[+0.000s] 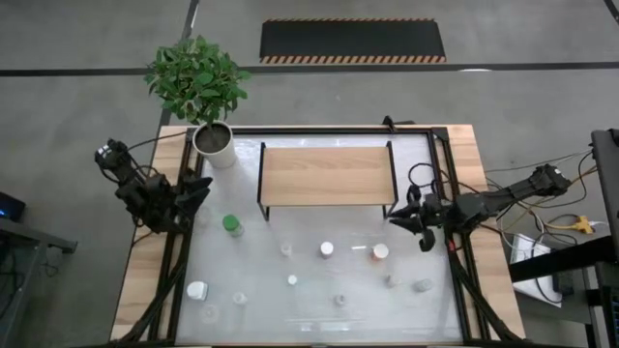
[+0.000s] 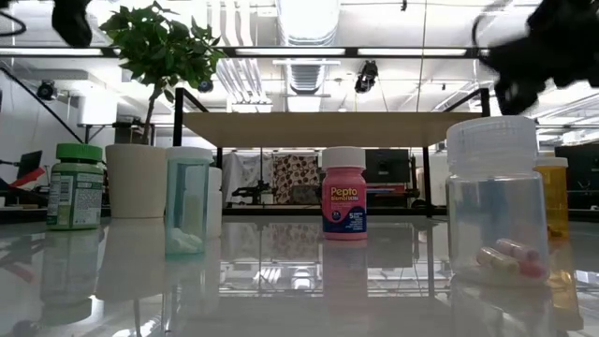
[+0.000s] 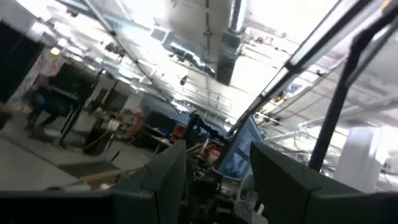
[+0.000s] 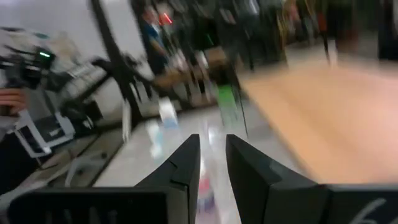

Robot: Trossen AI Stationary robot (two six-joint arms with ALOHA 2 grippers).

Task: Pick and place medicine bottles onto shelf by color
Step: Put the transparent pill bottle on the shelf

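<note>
The shelf (image 1: 326, 174), a light-wood board on a black frame, stands at the far middle of the table with nothing on it. Several small medicine bottles stand on the glossy surface in front of it: a green-capped one (image 1: 231, 224), a white-capped one (image 1: 327, 249), a pink one (image 2: 344, 194), an orange one (image 2: 552, 197) and a clear jar with pills (image 2: 496, 201). My left gripper (image 3: 217, 168) hangs open above the table's left side, tipped upward. My right gripper (image 4: 212, 155) floats level by the shelf's right end, a narrow gap between its fingers, nothing in it.
A potted plant (image 1: 198, 82) in a white pot (image 1: 214, 140) stands at the far left corner beside the shelf. Black frame rails (image 1: 174, 261) run along the table's left and right sides. Cables (image 1: 542, 227) lie off the right edge.
</note>
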